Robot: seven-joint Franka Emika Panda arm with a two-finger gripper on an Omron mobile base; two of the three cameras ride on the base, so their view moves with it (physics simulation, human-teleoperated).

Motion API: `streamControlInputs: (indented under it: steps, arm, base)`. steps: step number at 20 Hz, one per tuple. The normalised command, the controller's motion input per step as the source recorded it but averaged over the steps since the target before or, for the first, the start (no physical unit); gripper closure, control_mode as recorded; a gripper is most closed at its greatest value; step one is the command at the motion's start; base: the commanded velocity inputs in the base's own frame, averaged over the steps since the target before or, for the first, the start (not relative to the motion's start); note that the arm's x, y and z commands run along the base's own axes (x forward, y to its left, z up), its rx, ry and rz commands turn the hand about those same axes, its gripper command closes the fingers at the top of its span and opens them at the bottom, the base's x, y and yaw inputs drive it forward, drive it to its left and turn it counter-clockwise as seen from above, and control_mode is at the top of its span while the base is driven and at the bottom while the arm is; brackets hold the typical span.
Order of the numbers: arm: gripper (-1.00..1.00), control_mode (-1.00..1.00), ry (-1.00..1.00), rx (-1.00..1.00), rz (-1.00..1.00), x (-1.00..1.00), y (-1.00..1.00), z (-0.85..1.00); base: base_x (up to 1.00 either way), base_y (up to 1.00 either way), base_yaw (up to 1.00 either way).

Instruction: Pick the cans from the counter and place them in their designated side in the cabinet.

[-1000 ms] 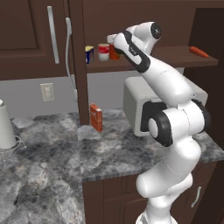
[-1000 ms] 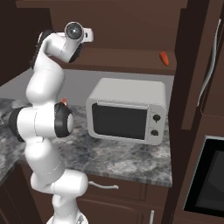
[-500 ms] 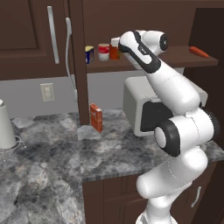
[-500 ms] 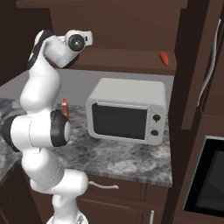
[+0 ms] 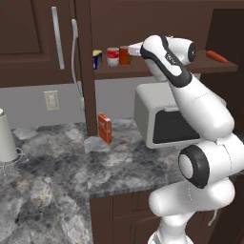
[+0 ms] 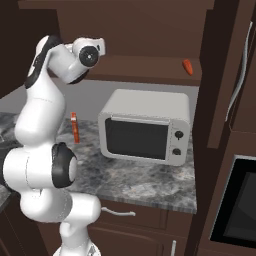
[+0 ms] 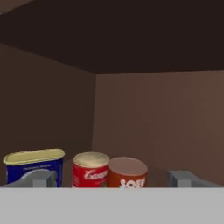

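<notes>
In the hand view the gripper [image 7: 111,178] has its jaws spread wide apart, one fingertip [image 7: 38,178] at the left and the other at the right, with nothing clamped between them and no contact with any object. Beyond the fingertips, three containers stand in a row on the cabinet [image 5: 157,21] shelf board: a blue-and-yellow container [image 7: 34,165] at the left, the red can with a cream-white band [image 7: 90,169] in the middle, and the plain orange-red can [image 7: 127,172] just beside it at the right. In the left base view both cans sit at the left end of the shelf. On the counter [image 5: 57,167] below, a flat orange-red box [image 5: 105,127] stands upright near the microwave [image 6: 145,127]. At the far right end of the shelf lies a small orange-red object [image 6: 187,66].
</notes>
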Motion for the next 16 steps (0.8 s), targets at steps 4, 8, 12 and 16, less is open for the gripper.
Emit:
streamControlInputs:
  steps: [4,8,12,16]
  arm:
    - [-1.0,-1.0,0.0,-0.02,0.03,-0.64,-0.05,0.17]
    - [-1.0,-1.0,0.04,-0.04,0.03,-0.61,-0.03,0.21]
    - [-1.0,-1.0,0.04,-0.06,0.03,-0.62,0.0,0.22]
    - [-1.0,-1.0,0.01,-0.06,0.03,-0.69,-0.04,0.19]
  base:
    - [0.0,0.0,0.0]
    - [0.0,0.0,0.0]
    - [0.0,0.0,0.0]
    - [0.0,0.0,0.0]
